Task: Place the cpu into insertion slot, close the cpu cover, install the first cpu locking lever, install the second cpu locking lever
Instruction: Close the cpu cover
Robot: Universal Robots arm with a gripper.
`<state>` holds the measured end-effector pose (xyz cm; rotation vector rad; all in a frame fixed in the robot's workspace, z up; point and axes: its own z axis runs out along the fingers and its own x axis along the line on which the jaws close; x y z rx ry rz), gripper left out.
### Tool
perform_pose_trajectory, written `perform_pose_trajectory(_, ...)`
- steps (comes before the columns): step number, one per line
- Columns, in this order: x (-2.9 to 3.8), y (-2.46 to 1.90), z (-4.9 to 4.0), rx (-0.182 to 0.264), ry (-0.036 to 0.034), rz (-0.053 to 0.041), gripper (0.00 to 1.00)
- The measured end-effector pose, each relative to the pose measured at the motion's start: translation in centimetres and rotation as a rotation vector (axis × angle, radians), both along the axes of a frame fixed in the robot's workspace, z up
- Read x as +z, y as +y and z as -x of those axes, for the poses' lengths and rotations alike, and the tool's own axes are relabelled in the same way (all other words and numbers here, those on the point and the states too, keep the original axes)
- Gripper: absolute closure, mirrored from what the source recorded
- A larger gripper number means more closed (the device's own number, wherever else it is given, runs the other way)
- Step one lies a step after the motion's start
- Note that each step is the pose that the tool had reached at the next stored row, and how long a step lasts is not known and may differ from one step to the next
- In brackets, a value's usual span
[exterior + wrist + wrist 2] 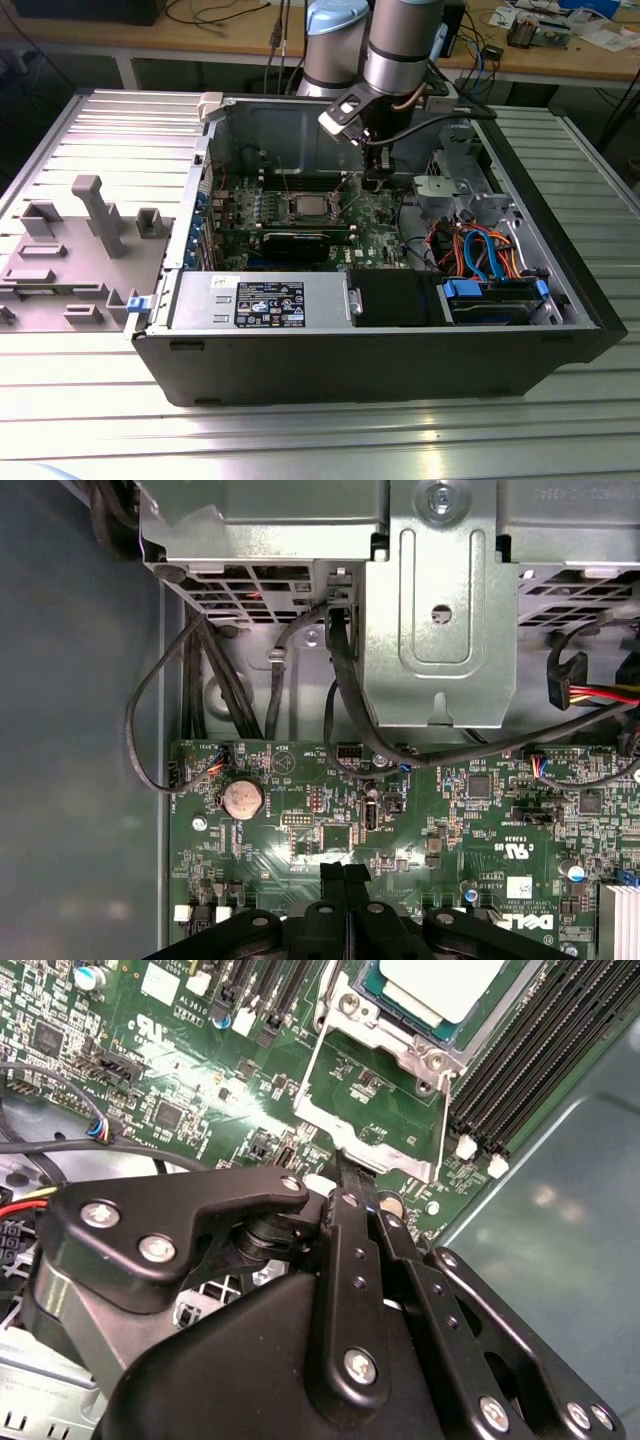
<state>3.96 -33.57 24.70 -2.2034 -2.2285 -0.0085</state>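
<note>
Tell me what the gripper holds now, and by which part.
Nothing visible: the gripper is shut with nothing between its fingers, its tip near the edge of the cpu cover.

We find the cpu [440, 985] in the insertion slot [398, 1042]. In the exterior view, the gripper [375, 182] hangs at its two o'clock, the power supply [260, 300] at seven, and the tray [80, 250] at nine.
</note>
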Motion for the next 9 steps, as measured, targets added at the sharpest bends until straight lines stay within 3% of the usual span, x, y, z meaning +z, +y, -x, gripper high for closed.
perform_pose_trajectory(9,0.00,0.00,0.36,0.000,0.0000,0.0000,0.89)
